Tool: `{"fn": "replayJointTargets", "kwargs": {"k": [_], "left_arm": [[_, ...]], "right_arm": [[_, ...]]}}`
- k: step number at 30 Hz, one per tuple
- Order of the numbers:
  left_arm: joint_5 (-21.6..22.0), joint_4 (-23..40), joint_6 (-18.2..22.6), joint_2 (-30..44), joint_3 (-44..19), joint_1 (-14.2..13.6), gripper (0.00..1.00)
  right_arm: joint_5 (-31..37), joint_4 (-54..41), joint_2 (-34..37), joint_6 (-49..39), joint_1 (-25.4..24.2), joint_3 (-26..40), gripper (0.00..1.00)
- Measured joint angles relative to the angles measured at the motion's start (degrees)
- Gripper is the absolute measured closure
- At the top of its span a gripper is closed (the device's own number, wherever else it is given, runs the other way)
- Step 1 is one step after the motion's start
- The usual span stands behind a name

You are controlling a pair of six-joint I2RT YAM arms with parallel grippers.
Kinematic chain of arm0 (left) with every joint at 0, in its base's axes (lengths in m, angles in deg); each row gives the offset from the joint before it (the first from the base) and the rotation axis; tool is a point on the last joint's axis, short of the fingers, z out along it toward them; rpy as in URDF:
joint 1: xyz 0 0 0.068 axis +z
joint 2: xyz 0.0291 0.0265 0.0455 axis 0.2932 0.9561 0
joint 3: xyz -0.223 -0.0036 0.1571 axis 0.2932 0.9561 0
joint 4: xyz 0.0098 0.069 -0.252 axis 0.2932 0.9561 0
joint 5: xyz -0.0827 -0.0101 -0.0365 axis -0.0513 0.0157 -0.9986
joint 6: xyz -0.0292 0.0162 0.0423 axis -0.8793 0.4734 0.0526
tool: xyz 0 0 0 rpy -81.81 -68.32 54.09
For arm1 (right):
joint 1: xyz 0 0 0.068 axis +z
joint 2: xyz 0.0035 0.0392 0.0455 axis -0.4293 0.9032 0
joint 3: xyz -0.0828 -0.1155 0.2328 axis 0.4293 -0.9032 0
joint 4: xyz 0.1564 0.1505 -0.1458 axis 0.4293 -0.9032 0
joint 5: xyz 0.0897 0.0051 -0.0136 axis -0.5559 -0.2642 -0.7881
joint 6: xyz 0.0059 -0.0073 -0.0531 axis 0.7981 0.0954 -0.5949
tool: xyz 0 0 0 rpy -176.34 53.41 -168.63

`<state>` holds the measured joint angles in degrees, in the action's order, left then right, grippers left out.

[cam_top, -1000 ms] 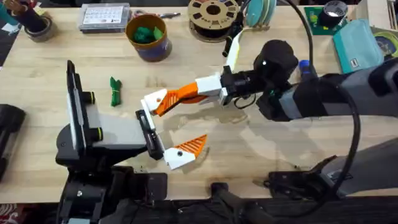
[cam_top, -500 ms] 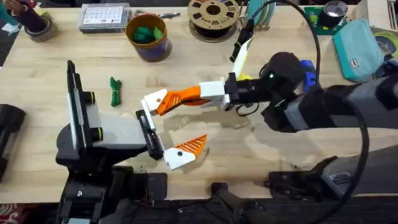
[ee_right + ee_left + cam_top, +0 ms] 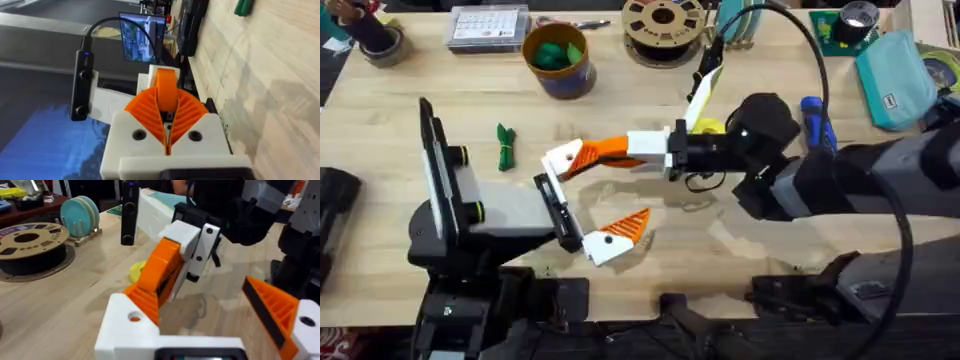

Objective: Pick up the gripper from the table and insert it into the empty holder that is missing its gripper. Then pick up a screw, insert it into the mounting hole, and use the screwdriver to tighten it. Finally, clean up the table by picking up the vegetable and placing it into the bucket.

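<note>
Right gripper [image 3: 620,152] fingers clamped on orange gripper [image 3: 159,275], pressing it into white holder [image 3: 563,158] to seat it. Left gripper [image 3: 588,200] fingers apart, steadying holder.

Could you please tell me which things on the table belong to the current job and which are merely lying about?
Job: orange gripper fingertip, held in the right gripper; white holder; blue screwdriver; dark-green vegetable; bucket; clear plastic box of screws.

Lying about: filament spool; teal pouch.
</note>
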<state>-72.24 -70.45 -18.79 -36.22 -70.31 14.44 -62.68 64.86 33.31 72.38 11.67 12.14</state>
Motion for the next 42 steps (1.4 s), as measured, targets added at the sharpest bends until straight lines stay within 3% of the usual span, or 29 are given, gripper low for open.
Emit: {"fn": "replayJointTargets", "kwargs": {"k": [8,29,35,37,42], "left_arm": [[0.9,-0.2,-0.2,0.0,0.0,0.3,0.014],[1.0,-0.2,-0.6,0.0,0.0,0.3,0.014],[-1.3,0.1,-0.4,0.0,0.0,-0.5,0.014],[-1.6,0.1,-0.4,0.0,0.0,-0.5,0.015],[-2.3,0.2,-0.4,0.0,0.0,-0.5,0.015]], "right_arm": [[2.9,0.0,0.0,0.0,1.2,0.0,0.992],[3.3,-0.4,0.0,0.0,1.4,0.0,0.970],[3.6,-1.7,0.0,-0.4,2.2,0.0,0.095],[3.6,-1.8,0.0,-0.6,2.4,0.0,0.011],[3.7,-1.8,0.0,-0.6,2.4,0.0,0.006]]}}
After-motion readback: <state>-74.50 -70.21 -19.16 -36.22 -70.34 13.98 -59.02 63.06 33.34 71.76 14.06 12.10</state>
